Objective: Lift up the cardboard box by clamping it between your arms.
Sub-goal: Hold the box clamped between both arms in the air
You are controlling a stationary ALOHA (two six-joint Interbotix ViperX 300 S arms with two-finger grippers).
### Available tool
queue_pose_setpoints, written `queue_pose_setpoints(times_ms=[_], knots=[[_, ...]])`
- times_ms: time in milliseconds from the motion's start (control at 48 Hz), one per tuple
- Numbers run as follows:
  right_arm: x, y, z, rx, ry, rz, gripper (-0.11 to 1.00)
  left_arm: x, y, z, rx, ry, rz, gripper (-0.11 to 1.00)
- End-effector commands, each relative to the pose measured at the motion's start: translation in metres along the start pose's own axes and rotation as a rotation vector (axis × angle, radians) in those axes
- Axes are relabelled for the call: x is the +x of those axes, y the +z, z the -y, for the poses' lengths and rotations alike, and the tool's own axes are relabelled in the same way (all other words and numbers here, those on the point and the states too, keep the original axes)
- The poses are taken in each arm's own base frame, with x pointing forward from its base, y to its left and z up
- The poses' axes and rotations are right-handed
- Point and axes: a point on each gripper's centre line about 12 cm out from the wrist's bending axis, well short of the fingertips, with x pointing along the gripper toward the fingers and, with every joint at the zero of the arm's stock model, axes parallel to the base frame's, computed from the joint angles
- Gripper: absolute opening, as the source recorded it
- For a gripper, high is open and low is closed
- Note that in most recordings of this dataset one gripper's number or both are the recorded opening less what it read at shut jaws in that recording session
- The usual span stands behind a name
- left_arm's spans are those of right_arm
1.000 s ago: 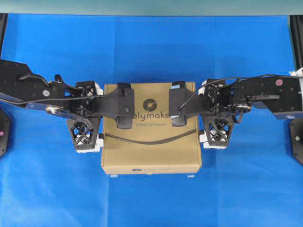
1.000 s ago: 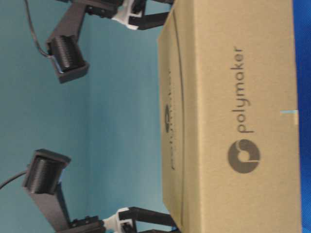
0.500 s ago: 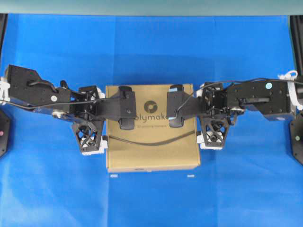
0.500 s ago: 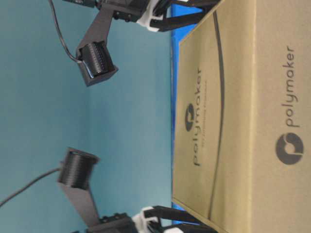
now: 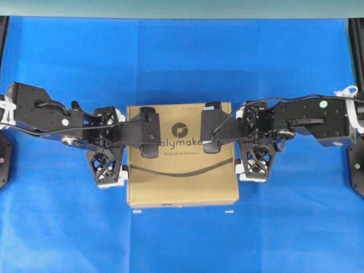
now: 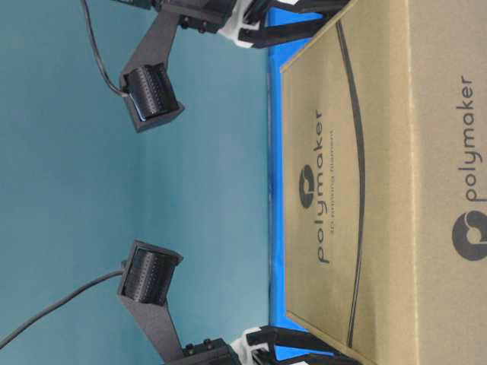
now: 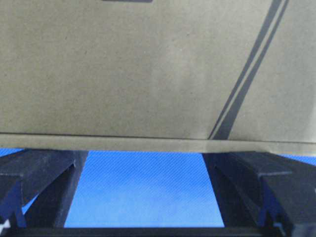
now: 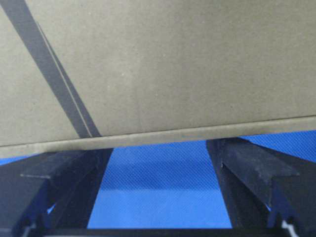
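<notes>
Overhead and wrist views of a two-arm clamp. A blue cloth [image 5: 182,68] covers the surface; a teal wall [image 5: 170,8] borders its far edge, and two small pale marks [image 5: 136,211] lie on the cloth just off the box's near edge. Nothing else stands near the box. The cardboard box [image 5: 182,182] sits about midway between the left and right edges of the surface, its sides roughly parallel to those edges; it is nearly square, so no long axis can be told. The "polymaker" lettering reads left to right toward the near edge, and a curved dark line crosses the top below it. The left arm [image 5: 51,116] and right arm [image 5: 310,116] reach in level from opposite sides, wrist cameras overhanging the top. The left gripper [image 5: 116,142] and right gripper [image 5: 245,142] stand spread wide against the left and right sides; in the wrist views each gripper's fingers [image 7: 47,177] run under the box's lower edge, with blue cloth showing beneath it.
</notes>
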Motion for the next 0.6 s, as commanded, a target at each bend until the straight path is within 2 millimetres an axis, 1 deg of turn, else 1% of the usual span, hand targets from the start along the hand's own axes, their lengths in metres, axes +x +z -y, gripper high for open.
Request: queue_pose_setpoints(times_ms=[0,125,208,459,584], knots=[[-0.008,0.013,-0.010,0.049,0.021,0.086,0.99,0.003,0.016,-0.012,-0.072,0.007,0.083,0.86],[-0.010,0.008,-0.009,0.061,0.019,0.085,0.98,0.004,0.010,-0.014,-0.076,0.009,0.071,0.86],[-0.014,0.007,-0.009,0.067,0.020,0.095,0.98,-0.001,0.009,-0.013,-0.073,0.008,0.077,0.86],[-0.030,0.001,-0.009,0.102,0.025,0.130,0.98,-0.023,0.006,-0.013,-0.072,0.005,0.126,0.86],[-0.043,0.001,-0.009,0.121,0.030,0.171,0.98,-0.036,0.005,-0.012,-0.069,0.003,0.157,0.86]])
